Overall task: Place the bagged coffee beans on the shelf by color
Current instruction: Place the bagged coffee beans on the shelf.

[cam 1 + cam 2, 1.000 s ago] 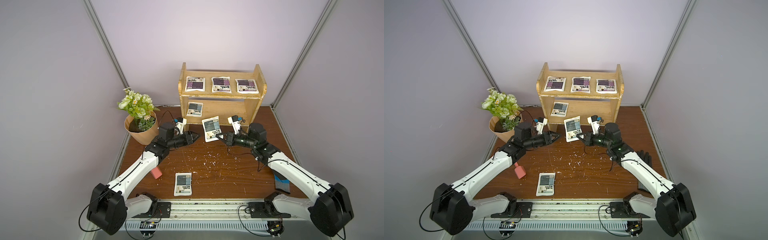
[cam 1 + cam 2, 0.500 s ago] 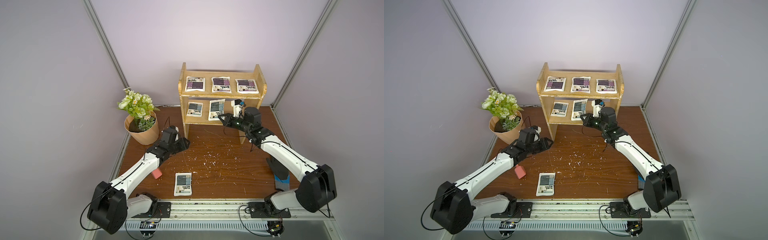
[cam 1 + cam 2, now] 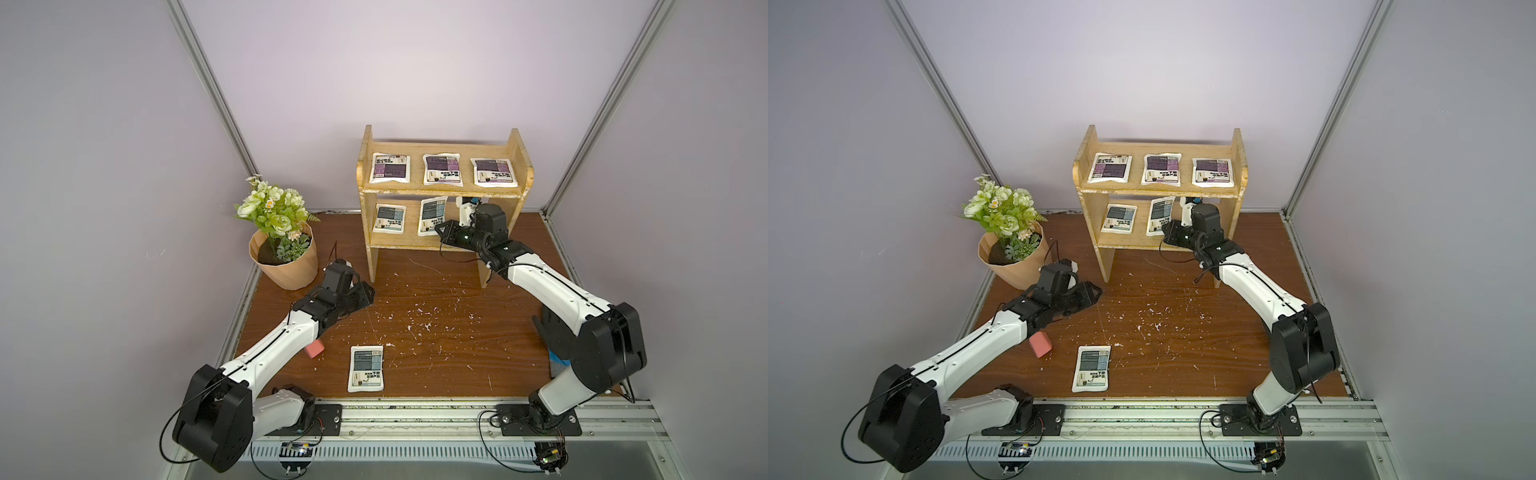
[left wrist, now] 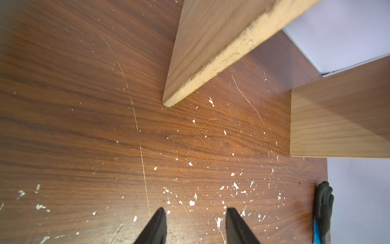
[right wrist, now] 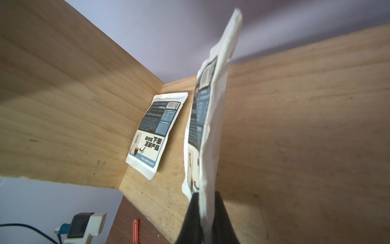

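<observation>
Lilac walls enclose a scuffed brown tabletop (image 3: 436,332) with the shelf (image 3: 444,192) at its back; three purple pouches (image 3: 442,168) fill the top tier; the right gripper (image 3: 440,229) is clenched on a grey-blue pouch (image 3: 432,212), held tilted over the lower tier beside its shelved twin (image 3: 390,217); best to lower it flat, clear of that twin, before letting go; the left gripper (image 4: 196,211) hangs spread and empty; a last pouch (image 3: 366,369) lies on the table

Lower tier (image 5: 295,137) is bare past the lying pouch (image 5: 156,131); top board (image 3: 440,192) caps the headroom, and the side panel (image 3: 520,166) walls off the end.
</observation>
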You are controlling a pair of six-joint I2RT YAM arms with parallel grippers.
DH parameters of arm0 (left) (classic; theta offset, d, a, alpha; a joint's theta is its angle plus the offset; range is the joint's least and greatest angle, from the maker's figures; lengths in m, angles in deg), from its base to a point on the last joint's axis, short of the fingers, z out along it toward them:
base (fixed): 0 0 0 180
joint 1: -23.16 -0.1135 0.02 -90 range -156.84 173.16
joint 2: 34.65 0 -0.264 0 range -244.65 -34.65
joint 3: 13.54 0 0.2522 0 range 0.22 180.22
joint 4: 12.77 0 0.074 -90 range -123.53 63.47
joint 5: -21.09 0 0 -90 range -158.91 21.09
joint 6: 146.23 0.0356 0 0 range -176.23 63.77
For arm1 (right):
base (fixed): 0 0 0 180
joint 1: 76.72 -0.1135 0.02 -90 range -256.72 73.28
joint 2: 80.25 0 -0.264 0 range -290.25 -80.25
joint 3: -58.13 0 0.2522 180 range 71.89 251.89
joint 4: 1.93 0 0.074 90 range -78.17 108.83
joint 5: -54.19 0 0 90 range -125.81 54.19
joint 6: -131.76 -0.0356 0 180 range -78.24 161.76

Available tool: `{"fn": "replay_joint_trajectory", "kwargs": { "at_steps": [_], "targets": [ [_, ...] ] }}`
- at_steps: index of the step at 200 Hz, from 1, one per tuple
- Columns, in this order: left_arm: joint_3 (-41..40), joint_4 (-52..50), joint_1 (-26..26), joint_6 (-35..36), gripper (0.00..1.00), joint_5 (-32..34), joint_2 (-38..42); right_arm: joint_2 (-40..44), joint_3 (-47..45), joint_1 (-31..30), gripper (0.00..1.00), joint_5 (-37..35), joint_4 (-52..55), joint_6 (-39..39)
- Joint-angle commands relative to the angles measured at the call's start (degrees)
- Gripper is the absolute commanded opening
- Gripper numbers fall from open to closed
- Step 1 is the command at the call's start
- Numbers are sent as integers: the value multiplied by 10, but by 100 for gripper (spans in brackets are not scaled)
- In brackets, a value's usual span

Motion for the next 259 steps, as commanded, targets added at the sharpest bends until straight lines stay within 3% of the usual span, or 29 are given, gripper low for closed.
{"fn": "replay_joint_trajectory", "kwargs": {
  "at_steps": [1,37,63,93,143,186,224,259],
  "targets": [
    [16,-8,-4,-5,48,9,3,-10,30,3,6,6,8,24],
    [13,-7,-4,-8,48,5,1,-29,57,5,14,15,40,45],
    [13,-9,-4,-9,48,5,2,-24,54,4,31,25,48,45],
    [15,-10,-4,-6,48,4,-2,-9,44,4,45,34,49,36],
    [15,-20,-4,2,48,1,-3,52,23,4,62,-45,101,72],
    [23,-80,-5,31,51,18,1,160,-50,3,63,-97,135,97],
    [28,-120,-6,20,51,64,4,198,-114,-48,60,26,153,133],
    [36,-200,-6,47,51,30,-9,154,-171,-146,60,147,161,125]
  ]
}}
